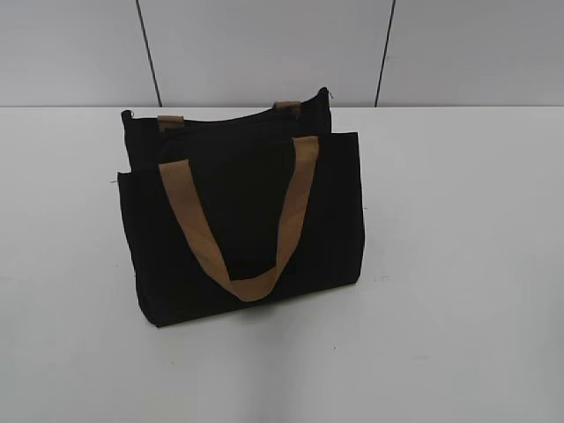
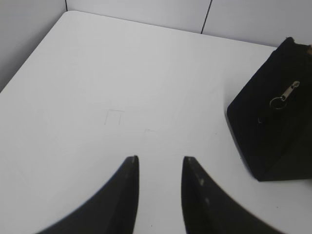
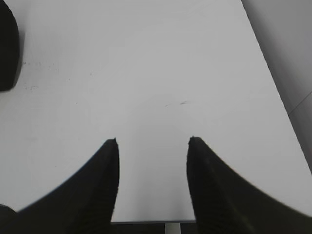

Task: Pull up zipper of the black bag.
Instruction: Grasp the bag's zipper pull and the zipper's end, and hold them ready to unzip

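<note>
The black bag (image 1: pixel 247 220) stands upright in the middle of the white table, its tan handle hanging down the front. In the left wrist view its end (image 2: pixel 273 122) shows at the right, with the zipper's silver pull and ring (image 2: pixel 285 96) hanging on it. My left gripper (image 2: pixel 160 158) is open and empty over bare table, left of the bag. My right gripper (image 3: pixel 152 140) is open and empty; a corner of the bag (image 3: pixel 7 48) shows at that view's far left. Neither gripper shows in the exterior view.
The white table (image 1: pixel 458 264) runs back to a grey panelled wall (image 1: pixel 264 44). Its near edge shows between the right fingers (image 3: pixel 151 222). A faint square mark (image 2: pixel 114 117) lies on the tabletop ahead of the left gripper.
</note>
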You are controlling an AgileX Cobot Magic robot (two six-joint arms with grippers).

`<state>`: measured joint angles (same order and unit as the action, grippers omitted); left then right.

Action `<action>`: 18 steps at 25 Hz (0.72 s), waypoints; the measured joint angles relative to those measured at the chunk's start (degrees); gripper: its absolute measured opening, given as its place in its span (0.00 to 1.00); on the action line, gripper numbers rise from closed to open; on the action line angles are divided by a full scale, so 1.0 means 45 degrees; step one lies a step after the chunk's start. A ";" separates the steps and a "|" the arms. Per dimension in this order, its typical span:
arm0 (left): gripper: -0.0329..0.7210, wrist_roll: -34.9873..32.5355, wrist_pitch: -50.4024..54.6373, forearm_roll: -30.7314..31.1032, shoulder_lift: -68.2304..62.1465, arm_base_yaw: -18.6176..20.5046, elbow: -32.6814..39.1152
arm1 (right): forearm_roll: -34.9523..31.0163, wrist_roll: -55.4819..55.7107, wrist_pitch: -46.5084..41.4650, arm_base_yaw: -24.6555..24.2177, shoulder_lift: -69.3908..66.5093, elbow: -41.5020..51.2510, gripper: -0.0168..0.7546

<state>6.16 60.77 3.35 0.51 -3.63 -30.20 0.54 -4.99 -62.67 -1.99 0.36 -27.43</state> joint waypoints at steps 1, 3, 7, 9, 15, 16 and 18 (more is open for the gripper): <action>0.35 0.0000 0.0000 0.0000 0.0000 0.0000 0.0000 | 0.0000 0.0000 0.0000 0.0000 0.0000 0.0000 0.49; 0.35 0.0000 0.0000 0.0000 0.0000 0.0000 0.0000 | 0.0000 0.0000 0.0000 0.0000 0.0000 0.0000 0.49; 0.35 0.0000 0.0000 0.0000 0.0000 0.0000 0.0000 | 0.0000 0.0000 0.0000 0.0000 0.0000 0.0000 0.49; 0.35 0.0000 0.0000 0.0000 0.0000 0.0000 0.0000 | 0.0000 0.0000 0.0000 0.0000 0.0000 0.0000 0.49; 0.35 0.0000 0.0000 0.0000 -0.0016 0.0000 0.0000 | 0.0000 0.0000 0.0000 0.0000 0.0000 0.0000 0.49; 0.35 0.0000 -0.0012 0.0032 -0.0100 0.0000 0.0000 | 0.0000 0.0000 0.0000 0.0000 0.0000 0.0000 0.49; 0.35 0.0000 -0.0062 0.0065 -0.0559 0.0000 -0.0017 | 0.0000 0.0000 0.0000 0.0000 0.0000 0.0000 0.49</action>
<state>6.16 60.50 3.64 -2.00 -3.63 -30.28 0.54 -4.99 -62.67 -1.99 0.36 -27.43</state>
